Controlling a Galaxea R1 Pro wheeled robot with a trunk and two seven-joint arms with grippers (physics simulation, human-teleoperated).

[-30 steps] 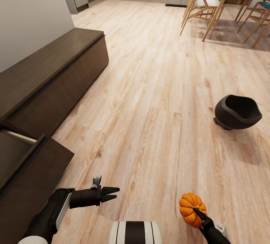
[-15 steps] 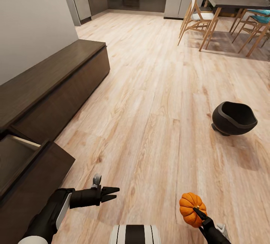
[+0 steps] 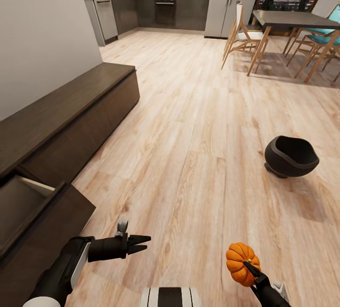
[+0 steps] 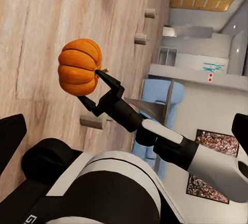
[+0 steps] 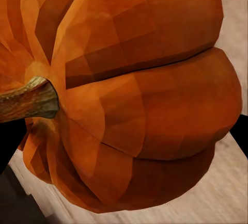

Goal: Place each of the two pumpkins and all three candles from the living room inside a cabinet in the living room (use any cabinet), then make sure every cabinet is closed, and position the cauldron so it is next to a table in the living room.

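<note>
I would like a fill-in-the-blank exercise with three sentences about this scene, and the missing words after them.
1. The right claw is shut on a small ribbed ______ pumpkin.
2. The glossy black round-bellied cauldron stands on the light wooden ______.
3. In the long dark brown wooden cabinet, the drawer nearest the left claw is ______.

Missing words: orange; floor; open

Floor (image 3: 198, 123): light wood planks, visible grain, satin sheen. Cabinet (image 3: 71, 118): dark brown wood, matt. Cauldron (image 3: 290, 156): black, smooth, semi-gloss. Pumpkin (image 3: 240, 262): orange, ribbed, matt; stem rough. Left gripper (image 3: 144, 244): black, matt plastic look.
</note>
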